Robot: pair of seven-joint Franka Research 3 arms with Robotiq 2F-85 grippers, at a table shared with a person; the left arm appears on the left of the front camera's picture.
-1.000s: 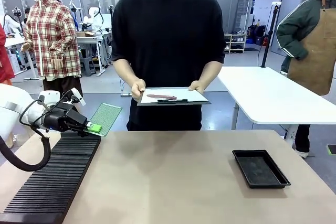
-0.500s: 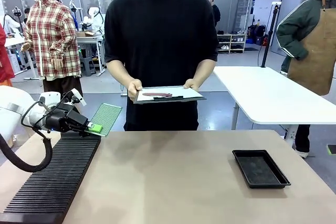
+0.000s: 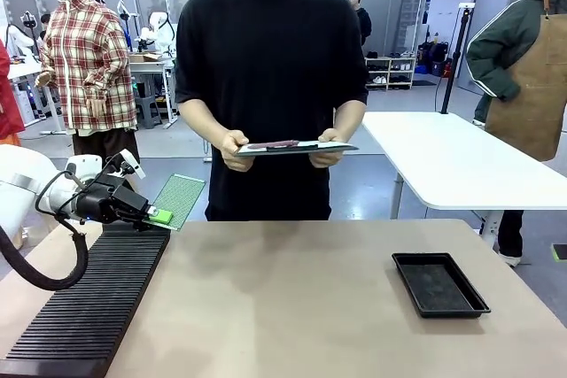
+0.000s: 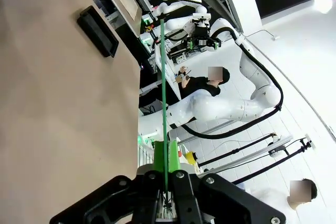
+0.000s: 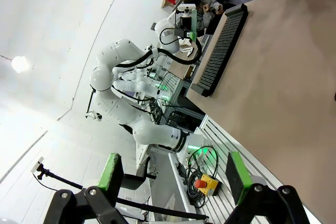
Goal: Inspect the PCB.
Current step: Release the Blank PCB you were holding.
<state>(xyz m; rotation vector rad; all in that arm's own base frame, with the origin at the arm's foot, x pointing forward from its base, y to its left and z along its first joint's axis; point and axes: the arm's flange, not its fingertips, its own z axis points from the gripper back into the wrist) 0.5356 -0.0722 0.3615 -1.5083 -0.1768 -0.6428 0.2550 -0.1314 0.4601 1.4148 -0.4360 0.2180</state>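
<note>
**Left gripper holding the PCB up past the rack's far end**

The left gripper (image 3: 159,215) is pinching the PCB (image 3: 179,199) by its near edge, with the green pads closed flat on the board. The board is hanging in the air just beyond the far end of the black slotted rack (image 3: 97,298), tilting up and away from it and touching neither the rack nor the table (image 3: 292,307). In the left wrist view the PCB (image 4: 163,77) is showing edge-on as a thin green line rising from between the closed fingers of the left gripper (image 4: 166,153).

The right gripper (image 5: 173,174) is standing wide open with nothing between its pads; the rack (image 5: 220,45) is lying well away from it.

A shallow black tray (image 3: 397,260) is sitting on the table well apart from the rack, toward the robot's right. Beyond the rack's far end and to its right, a person is standing at the table's far side, holding a clipboard (image 3: 297,147) nearly level in both hands (image 3: 232,143).
</note>
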